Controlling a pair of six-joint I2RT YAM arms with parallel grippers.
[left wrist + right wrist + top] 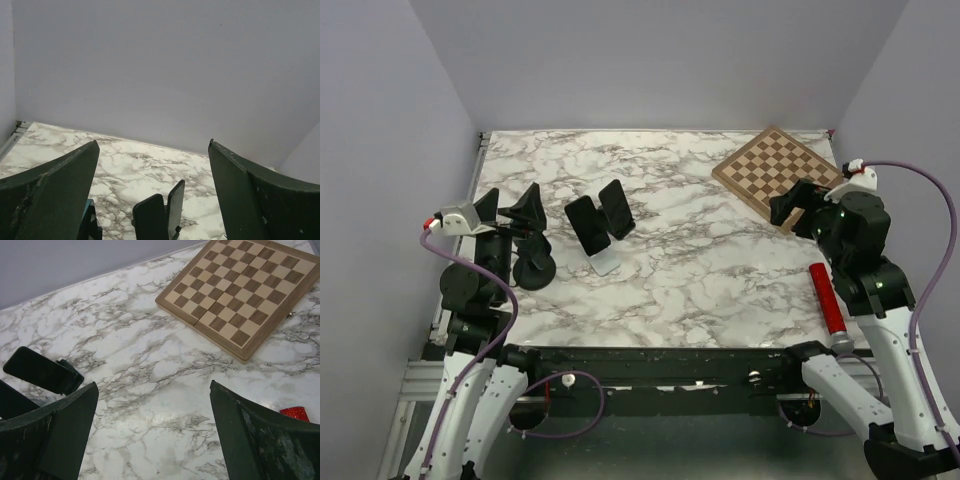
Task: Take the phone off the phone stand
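1. Straight to the phone (588,226): it's sitting on the phone stand (606,262), left of centre on the marble table (720,280); a dark slab, tilted back, its lower edge down by the stand's pale foot.
2. Just behind it a second dark panel (616,208) leans the same way; whether that's the stand's back plate or something separate, I can't tell from here.
3. Now the left gripper (508,208): it's just to the left of the phone, level with it, jaws spread wide with nothing between them; near the phone, but clearly apart from it.
4. Through the left wrist camera, the two dark fingers (55,195) frame the shot on either side; the phone shows low in the middle of the gap, with the second panel edge-on beside it and the plain wall filling the top.
5. Across to the right gripper (792,203): far right side of the table, by the near edge of the chessboard (775,168); jaws wide apart, holding nothing; well away from the phone.
6. The right wrist camera has the chessboard at upper right and the phone's dark shape at the left edge; bare marble lies between its fingers (260,440).
7. Last one: a red cylinder (826,298) with a grey end lies near the table's right edge, close beside the right arm; neither gripper touches it.
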